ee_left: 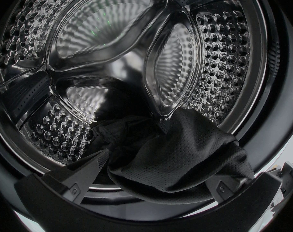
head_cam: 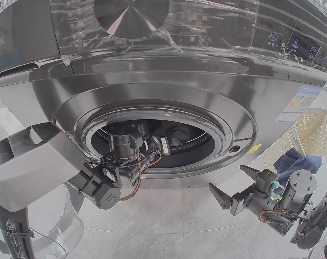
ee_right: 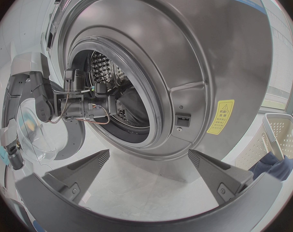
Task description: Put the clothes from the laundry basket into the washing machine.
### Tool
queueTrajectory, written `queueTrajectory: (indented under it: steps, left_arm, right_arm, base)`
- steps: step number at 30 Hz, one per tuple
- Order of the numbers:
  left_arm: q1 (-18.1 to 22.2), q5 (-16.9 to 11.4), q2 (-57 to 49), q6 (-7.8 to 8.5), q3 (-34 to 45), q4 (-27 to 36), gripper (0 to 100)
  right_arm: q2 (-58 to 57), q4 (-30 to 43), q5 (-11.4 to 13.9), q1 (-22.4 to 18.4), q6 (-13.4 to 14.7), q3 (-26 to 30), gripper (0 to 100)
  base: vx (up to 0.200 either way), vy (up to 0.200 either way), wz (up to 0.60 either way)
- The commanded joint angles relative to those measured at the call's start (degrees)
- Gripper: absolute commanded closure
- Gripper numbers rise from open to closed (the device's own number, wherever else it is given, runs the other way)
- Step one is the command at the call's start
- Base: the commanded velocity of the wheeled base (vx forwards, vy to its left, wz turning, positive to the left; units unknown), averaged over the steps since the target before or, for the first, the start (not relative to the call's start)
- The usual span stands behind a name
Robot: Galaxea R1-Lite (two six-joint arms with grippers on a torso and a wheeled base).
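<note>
- Clothes' destination, the washer (head_cam: 221, 101): one, straight ahead. Its door (head_cam: 59, 231) is swung open to the left, so the drum (ee_left: 217, 49) can be reached.
- Basket (head_cam: 314, 126): one, to the right, near the washer, which keeps the carry short.
- Clothes: two seen. A black garment (ee_left: 185, 152) lies at the drum's near lip. A blue garment (head_cam: 296, 162) spills over the basket's edge, not yet loaded.
- Grippers: two. Left gripper (ee_left: 149, 160) is inside the drum, jaws wide, with the black garment draped over one finger. Right gripper (head_cam: 226, 177) hovers low between washer and basket, wide and empty.
</note>
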Motion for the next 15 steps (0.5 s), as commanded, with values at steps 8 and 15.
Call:
queueTrajectory:
  steps: [8, 15]
  left_arm:
    - [2.7, 0.2, 12.3, 1.19, -14.7, 1.3, 100]
    - [3.1, 0.5, 17.5, 1.02, -25.1, 4.8, 100]
  right_arm:
    - [0.1, 0.0, 0.0, 0.2, 0.1, 0.0, 0]
    - [0.3, 0.0, 0.0, 0.2, 0.1, -0.1, 0]
  base:
    - [0.000, 0.000, 0.00]
    - [0.000, 0.000, 0.00]
